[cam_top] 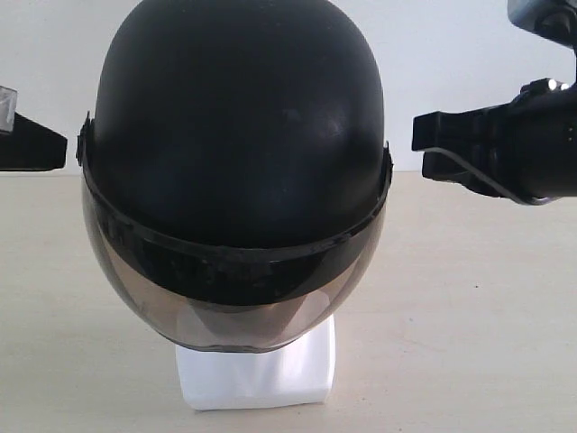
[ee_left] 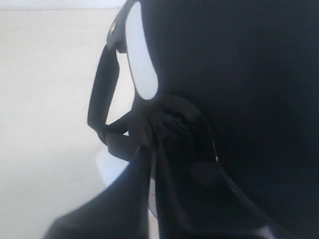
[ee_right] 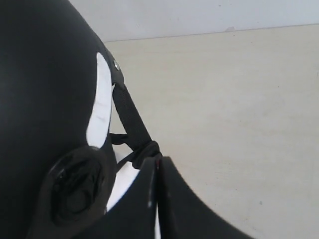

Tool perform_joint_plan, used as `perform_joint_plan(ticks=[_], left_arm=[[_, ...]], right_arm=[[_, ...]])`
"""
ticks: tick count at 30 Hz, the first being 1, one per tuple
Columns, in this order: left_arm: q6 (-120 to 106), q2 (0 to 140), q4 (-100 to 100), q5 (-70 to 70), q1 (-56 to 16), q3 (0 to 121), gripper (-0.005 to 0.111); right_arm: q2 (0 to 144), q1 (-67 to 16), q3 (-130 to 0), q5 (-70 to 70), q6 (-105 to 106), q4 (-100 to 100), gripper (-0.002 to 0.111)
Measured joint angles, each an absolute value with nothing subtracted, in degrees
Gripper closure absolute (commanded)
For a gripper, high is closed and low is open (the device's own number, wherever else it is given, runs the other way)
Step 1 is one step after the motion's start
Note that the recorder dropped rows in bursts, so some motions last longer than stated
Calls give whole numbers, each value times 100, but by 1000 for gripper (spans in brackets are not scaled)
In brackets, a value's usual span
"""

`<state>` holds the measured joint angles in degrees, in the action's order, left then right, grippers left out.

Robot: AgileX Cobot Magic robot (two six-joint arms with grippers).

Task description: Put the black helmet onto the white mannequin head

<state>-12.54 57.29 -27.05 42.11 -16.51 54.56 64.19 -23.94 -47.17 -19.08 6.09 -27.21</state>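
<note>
The black helmet (cam_top: 234,135) sits over the white mannequin head, and its smoky visor (cam_top: 234,307) covers the face. Only the head's blocky base (cam_top: 257,379) shows below. White patches of the mannequin head (ee_left: 142,64) (ee_right: 99,109) show past the shell's edge. My left gripper (cam_top: 63,149) (ee_left: 151,149) is beside the helmet's left side, fingers together at the end of the black strap (ee_left: 102,89). My right gripper (cam_top: 416,144) (ee_right: 158,160) is level with it on the other side. It is shut at the end of the other strap (ee_right: 132,117).
The pale table (cam_top: 469,316) spreads around the base on all sides. A white wall stands behind. The right arm's dark body (cam_top: 541,144) fills the upper right corner of the exterior view.
</note>
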Motion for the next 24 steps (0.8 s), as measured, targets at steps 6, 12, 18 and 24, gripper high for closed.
perform_joint_plan(ticks=[6, 12, 18, 24], left_arm=[[-1375, 5349, -2693, 4832, -1651, 5456, 102], [-1408, 4839, -2693, 5037, -1651, 5456, 102], [-1420, 4751, -2716, 5089, -1651, 5381, 102], [-1420, 4935, -2753, 4864, -1651, 5050, 102]], right_arm=[[6194, -2394, -4717, -2462, 1007, -2651, 108], [5628, -2394, -4717, -2743, 1041, -2513, 108], [5543, -2394, -4651, -2963, 1041, -2487, 108], [5553, -2394, -4206, -2433, 948, -2643, 108]])
